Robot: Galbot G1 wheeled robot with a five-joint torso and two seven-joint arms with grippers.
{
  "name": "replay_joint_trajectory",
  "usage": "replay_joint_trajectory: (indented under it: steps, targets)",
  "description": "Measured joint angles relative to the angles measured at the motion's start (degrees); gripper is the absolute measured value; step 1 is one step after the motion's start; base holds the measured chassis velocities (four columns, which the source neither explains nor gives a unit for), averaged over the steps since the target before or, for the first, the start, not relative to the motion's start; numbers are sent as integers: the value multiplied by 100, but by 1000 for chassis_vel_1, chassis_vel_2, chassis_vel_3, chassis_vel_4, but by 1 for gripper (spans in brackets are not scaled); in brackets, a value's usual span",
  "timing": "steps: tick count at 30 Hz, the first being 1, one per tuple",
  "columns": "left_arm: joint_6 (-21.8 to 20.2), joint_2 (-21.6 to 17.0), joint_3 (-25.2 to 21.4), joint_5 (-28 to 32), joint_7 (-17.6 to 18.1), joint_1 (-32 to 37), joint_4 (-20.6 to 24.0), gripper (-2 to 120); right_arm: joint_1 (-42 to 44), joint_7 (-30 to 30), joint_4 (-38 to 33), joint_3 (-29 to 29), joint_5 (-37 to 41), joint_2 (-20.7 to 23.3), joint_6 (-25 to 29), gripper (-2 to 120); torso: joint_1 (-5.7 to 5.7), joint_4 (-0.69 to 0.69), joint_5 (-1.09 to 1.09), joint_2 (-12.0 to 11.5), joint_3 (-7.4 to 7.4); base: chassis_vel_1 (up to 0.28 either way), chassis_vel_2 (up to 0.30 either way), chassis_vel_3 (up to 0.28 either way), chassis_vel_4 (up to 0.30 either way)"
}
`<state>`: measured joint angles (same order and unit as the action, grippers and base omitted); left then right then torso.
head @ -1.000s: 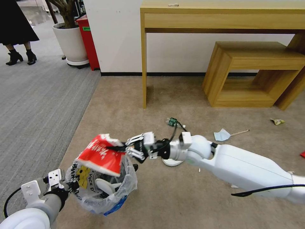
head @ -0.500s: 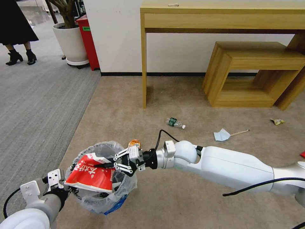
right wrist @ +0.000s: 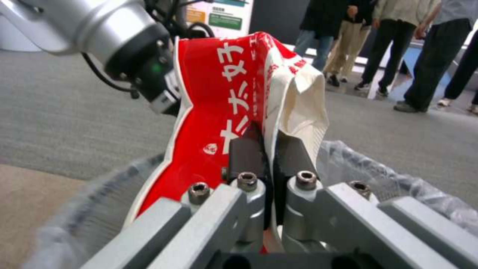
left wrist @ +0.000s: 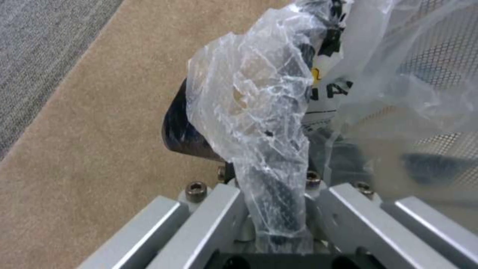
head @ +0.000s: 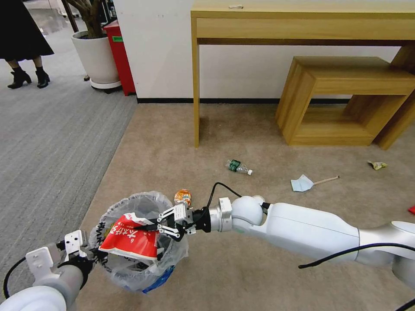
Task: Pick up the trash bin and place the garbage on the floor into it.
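The trash bin (head: 129, 272), black and lined with a crinkled plastic bag (left wrist: 249, 104), hangs off the beige floor (head: 242, 276) at the lower left. My left gripper (head: 91, 252) is shut on its rim (left wrist: 271, 186). My right gripper (head: 150, 226) reaches over the bin's mouth, shut on a red packet (head: 129, 238) that dips into the bag. In the right wrist view its fingertips (right wrist: 246, 153) pinch the packet (right wrist: 214, 108) above the bag's edge (right wrist: 383, 179). An orange can (head: 182, 196), a green-label bottle (head: 237, 166), a blue mask (head: 301, 184) and a wooden stick (head: 327, 180) lie on the carpet.
A yellowish wrapper (head: 377, 164) and a red scrap (head: 411, 210) lie at the far right. A wooden desk (head: 196, 86) and a low wooden bench (head: 346, 99) stand against the wall. Grey ribbed carpet (head: 47, 138), a white planter (head: 96, 58) and a red bin (head: 120, 56) lie to the left.
My right gripper has carried the red packet leftward and down from above the bin's rim into the bag's mouth. The orange can behind the arm has come into sight.
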<state>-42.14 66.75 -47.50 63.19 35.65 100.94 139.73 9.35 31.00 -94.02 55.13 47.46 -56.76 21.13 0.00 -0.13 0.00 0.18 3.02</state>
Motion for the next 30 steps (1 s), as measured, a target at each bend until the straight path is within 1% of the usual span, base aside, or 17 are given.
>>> replay_joint_trajectory:
  steps: [7, 14, 19, 20, 21, 22, 23, 24, 25, 26, 27, 28, 29, 30]
  targets:
    - [0, 16, 0, -6, -3, 20, 34, 0, -24, -288, 126, 73, -131, -117, -87, 0, 0, 0, 0, 0, 0, 0, 0, 0, 0]
    - [0, 51, 24, -19, -8, 6, 35, 0, -21, -637, 232, 166, -512, -190, -104, 0, 0, 0, 0, 0, 0, 0, 0, 0, 0]
    - [-1, 54, 24, -27, -10, 4, 34, 0, -16, -686, 219, 176, -584, -191, -105, 0, 0, 0, 0, 0, 0, 0, 0, 0, 0]
    - [-1, 51, 23, -23, -16, 5, 35, 0, -15, -646, 209, 169, -586, -182, -105, 1, 0, 0, 0, 0, 0, 0, 0, 0, 0]
    - [0, 48, 23, -19, -29, 8, 35, 0, -12, -615, 191, 155, -586, -165, -105, 7, 0, 0, 0, 0, 0, 0, 0, 0, 0]
    - [0, 48, 23, -19, -29, 8, 35, 0, -12, -615, 191, 155, -586, -165, -105, 7, 0, 0, 0, 0, 0, 0, 0, 0, 0]
    - [-1, 45, 23, -14, -46, 9, 39, 0, -5, -581, 169, 137, -582, -138, -106, 13, 0, 0, 0, 0, 0, 0, 0, 0, 0]
    - [-1, 45, 23, -11, -49, 9, 41, 0, -1, -574, 157, 131, -581, -125, -106, 14, 0, 0, 0, 0, 0, 0, 0, 0, 0]
    - [-1, 40, 22, -10, -44, 8, 43, 0, 12, -534, 126, 112, -577, -88, -106, 21, 0, 0, 0, 0, 0, 0, 0, 0, 0]
    - [-1, 40, 22, -10, -44, 8, 43, 0, 12, -534, 126, 112, -577, -88, -106, 21, 0, 0, 0, 0, 0, 0, 0, 0, 0]
    - [-1, 35, 11, -21, -14, 7, 41, 0, 27, -495, 106, 86, -573, -45, -107, 27, 0, 0, 0, 0, 0, 0, 0, 0, 0]
    - [-1, 34, 11, -21, -14, 6, 42, 0, 36, -488, 95, 76, -570, -33, -108, 29, 0, 0, 0, 0, 0, 0, 0, 0, 0]
    - [-1, 39, 14, -20, -14, 5, 42, 0, 52, -477, 55, 47, -560, -12, -108, 36, 0, 0, 0, 0, 0, 0, 0, 0, 0]
    - [-1, 39, 14, -20, -14, 5, 42, 0, 52, -477, 55, 47, -560, -12, -108, 36, 0, 0, 0, 0, 0, 0, 0, 0, 0]
